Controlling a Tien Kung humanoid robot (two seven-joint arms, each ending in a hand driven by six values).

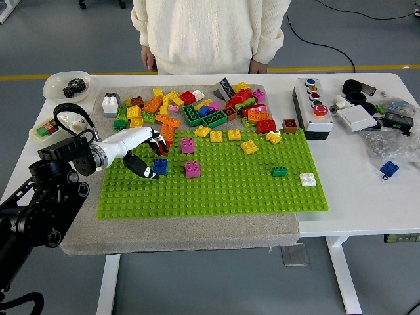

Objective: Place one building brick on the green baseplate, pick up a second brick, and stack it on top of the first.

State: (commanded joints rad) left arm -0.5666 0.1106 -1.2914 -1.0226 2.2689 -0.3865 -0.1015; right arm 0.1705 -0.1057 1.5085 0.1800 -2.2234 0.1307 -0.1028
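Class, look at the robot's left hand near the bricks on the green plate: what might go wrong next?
1. The left hand is still open around the blue brick; it might slip.
2. The blue brick sits right beside the hand and could get knocked.
3. The loose brick pile crowds the baseplate.

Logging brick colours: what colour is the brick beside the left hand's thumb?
Blue brick, head view.

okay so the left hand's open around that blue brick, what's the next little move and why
Probably close the thumb and fingers on the blue brick: the left hand is open around it, which sits on the green baseplate with nothing on top.
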